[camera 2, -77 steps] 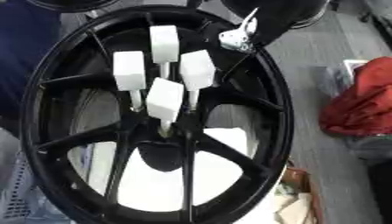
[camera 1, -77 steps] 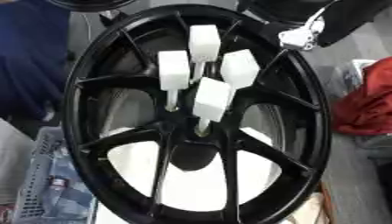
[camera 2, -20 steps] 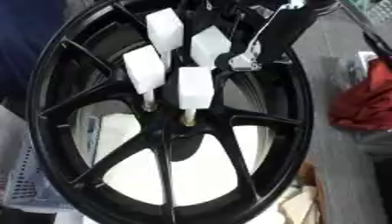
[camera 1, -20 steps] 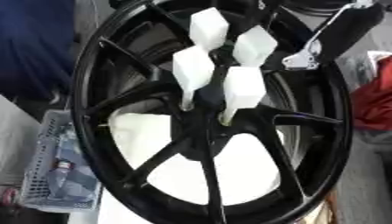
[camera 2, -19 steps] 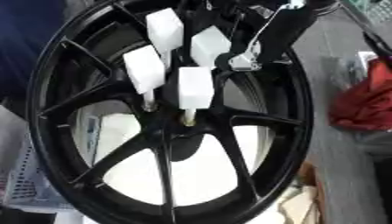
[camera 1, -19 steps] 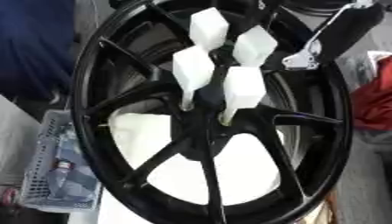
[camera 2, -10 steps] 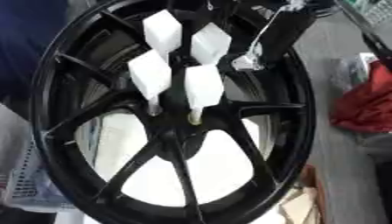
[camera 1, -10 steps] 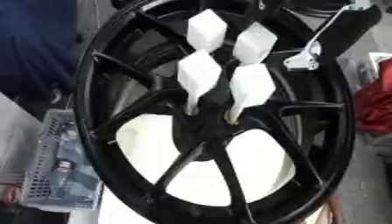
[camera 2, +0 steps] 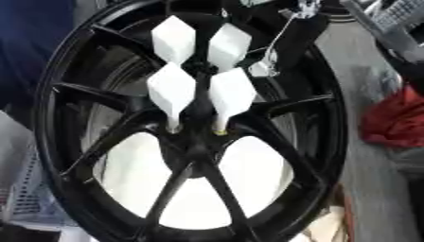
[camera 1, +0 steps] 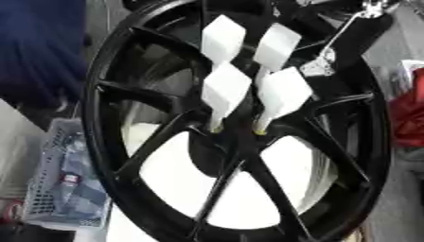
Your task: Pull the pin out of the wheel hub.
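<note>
right hand (camera 1: pixel 319 66): comes in from the upper right over the wheel's rim, mostly black with a silver piece showing; whether its fingers are spread or curled cannot be told.
left hand: shows in neither view.
pins (camera 1: pixel 283 90): four white blocks on thin stems, standing in the hub; the upper right one lies just beside the right hand, contact unclear.
wheel hub (camera 2: pixel 197 134): black, at the middle of the spoked wheel (camera 1: pixel 108 90).
basket (camera 1: pixel 51 189): grey mesh, at the lower left.
red cloth (camera 2: pixel 396 120): at the right edge.
</note>
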`<act>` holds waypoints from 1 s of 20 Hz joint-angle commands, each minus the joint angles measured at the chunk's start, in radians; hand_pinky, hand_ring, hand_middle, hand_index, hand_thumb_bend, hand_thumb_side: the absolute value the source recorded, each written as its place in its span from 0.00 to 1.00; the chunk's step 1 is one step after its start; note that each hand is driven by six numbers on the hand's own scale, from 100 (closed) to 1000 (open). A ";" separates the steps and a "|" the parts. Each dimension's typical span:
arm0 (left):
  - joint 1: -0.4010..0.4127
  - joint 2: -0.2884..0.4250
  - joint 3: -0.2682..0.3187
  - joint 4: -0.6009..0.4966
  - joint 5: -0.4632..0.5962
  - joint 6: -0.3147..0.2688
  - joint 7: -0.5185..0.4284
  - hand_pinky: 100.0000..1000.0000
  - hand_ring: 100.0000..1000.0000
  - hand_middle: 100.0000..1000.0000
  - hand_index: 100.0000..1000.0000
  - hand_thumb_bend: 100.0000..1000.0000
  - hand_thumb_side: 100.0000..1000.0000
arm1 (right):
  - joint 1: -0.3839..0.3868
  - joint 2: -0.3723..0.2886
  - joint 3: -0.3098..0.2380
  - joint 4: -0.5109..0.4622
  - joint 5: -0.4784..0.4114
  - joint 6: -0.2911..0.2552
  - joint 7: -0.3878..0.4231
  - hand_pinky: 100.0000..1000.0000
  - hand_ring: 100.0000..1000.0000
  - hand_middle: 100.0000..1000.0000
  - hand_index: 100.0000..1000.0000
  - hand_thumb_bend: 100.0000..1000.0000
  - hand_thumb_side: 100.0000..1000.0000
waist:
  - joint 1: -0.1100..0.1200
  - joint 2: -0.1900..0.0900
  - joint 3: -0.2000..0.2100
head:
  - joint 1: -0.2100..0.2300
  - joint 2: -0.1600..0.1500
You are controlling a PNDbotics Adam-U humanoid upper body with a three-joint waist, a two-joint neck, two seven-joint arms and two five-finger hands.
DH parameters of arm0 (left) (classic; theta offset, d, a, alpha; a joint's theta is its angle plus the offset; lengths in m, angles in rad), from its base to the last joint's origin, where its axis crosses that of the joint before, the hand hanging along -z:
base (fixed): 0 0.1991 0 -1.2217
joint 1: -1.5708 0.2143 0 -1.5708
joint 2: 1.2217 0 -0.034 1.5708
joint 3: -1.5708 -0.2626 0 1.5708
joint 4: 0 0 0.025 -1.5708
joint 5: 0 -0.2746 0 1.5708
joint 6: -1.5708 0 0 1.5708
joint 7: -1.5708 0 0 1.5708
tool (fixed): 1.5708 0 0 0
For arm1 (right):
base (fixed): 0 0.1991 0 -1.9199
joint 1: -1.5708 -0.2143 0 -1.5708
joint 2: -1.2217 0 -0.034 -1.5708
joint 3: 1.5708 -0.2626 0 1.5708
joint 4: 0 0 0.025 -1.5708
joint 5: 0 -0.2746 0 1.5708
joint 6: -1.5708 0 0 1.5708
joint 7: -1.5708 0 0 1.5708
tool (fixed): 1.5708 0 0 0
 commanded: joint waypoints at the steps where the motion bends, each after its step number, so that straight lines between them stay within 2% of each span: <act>1: -0.014 0.023 0.010 -0.016 0.002 0.002 0.003 0.72 0.77 0.80 0.81 0.59 0.82 | -0.021 -0.011 -0.015 0.002 -0.003 -0.005 -0.003 0.85 0.85 0.70 0.76 0.13 0.10 | 0.007 -0.019 0.003 | -0.004 -0.011; 2: -0.014 0.023 0.011 -0.015 0.003 0.003 0.004 0.72 0.77 0.80 0.81 0.59 0.82 | -0.023 -0.008 -0.017 0.001 -0.011 -0.004 -0.007 0.85 0.84 0.67 0.74 0.13 0.09 | 0.007 -0.018 0.004 | -0.004 -0.010; 3: -0.014 0.023 0.011 -0.015 0.004 0.003 0.006 0.72 0.77 0.80 0.81 0.59 0.82 | -0.025 -0.007 -0.018 0.001 -0.015 -0.004 -0.014 0.84 0.82 0.61 0.69 0.09 0.07 | 0.006 -0.018 0.004 | -0.003 -0.010; 4: -0.014 0.023 0.012 -0.015 0.005 0.004 0.007 0.72 0.77 0.80 0.81 0.59 0.82 | -0.026 -0.007 -0.019 0.000 -0.015 -0.005 -0.022 0.84 0.81 0.60 0.68 0.08 0.06 | 0.006 -0.018 0.005 | -0.003 -0.010; 7: -0.015 0.022 0.012 -0.016 0.007 0.004 0.010 0.72 0.77 0.80 0.81 0.58 0.82 | -0.030 -0.003 -0.020 0.003 -0.011 -0.008 -0.054 0.82 0.76 0.46 0.55 0.00 0.02 | 0.004 -0.018 0.006 | -0.004 -0.010; 8: -0.015 0.022 0.012 -0.016 0.008 0.005 0.011 0.72 0.77 0.80 0.81 0.58 0.82 | -0.032 -0.001 -0.022 0.009 -0.012 -0.007 -0.067 0.82 0.75 0.43 0.52 0.00 0.01 | 0.004 -0.018 0.006 | -0.003 -0.010; 15: -0.011 0.026 0.013 -0.015 0.009 0.007 0.017 0.72 0.77 0.80 0.81 0.58 0.83 | -0.058 0.016 -0.054 0.056 -0.051 0.000 -0.125 0.81 0.72 0.37 0.47 0.00 0.00 | 0.003 -0.027 0.002 | 0.000 -0.003; 20: -0.006 0.029 0.015 -0.012 0.011 0.006 0.021 0.72 0.77 0.80 0.81 0.57 0.83 | -0.063 0.010 -0.127 0.078 -0.124 0.036 -0.185 0.81 0.70 0.35 0.46 0.00 0.00 | 0.008 -0.035 -0.012 | 0.007 0.001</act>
